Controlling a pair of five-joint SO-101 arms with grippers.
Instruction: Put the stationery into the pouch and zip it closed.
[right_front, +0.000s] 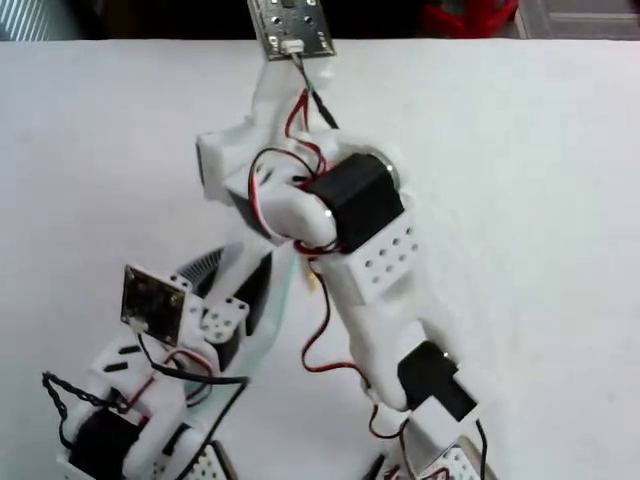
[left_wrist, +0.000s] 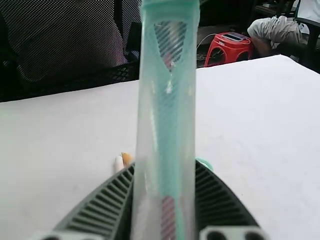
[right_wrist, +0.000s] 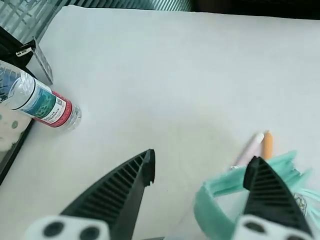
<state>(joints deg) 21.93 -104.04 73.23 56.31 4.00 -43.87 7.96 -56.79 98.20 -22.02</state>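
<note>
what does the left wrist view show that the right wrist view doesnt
Left wrist view, not the right: the left gripper shut on the upright pouch, plus a mesh chair and a red box beyond the table's far edge.
Right wrist view, not the left: the right gripper, open, and a bottle standing upright.
Both: the pouch with its green edging, the pens lying beside it, and the white table.
</note>
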